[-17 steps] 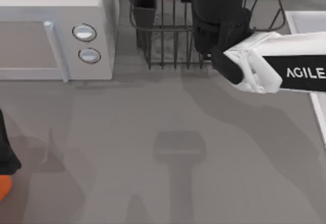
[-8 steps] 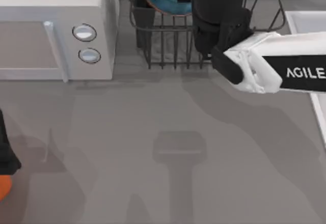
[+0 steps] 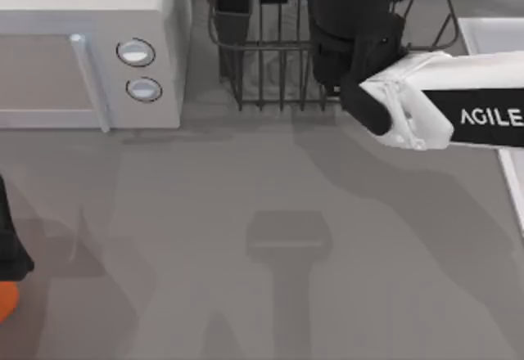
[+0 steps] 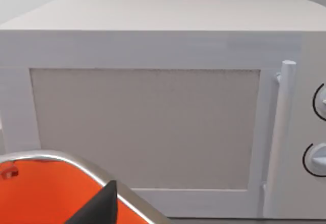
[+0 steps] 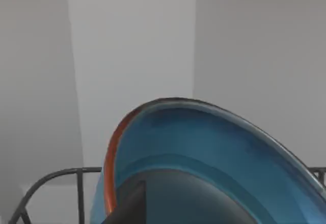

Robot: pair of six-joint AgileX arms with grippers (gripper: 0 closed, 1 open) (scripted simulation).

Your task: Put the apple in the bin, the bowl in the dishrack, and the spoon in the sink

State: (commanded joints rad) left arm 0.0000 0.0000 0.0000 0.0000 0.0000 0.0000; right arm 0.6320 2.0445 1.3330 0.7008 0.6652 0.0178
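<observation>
My right gripper (image 5: 153,203) pinches the bowl (image 5: 204,142) over the dishrack (image 3: 270,65) at the table's far side, where letting go while it is tilted could make it glance off the tines and roll out.

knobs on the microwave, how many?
2. Both sit on the microwave front at its right end, beside the door handle: upper knob, lower knob just below it. Nothing appears to hide more.
</observation>
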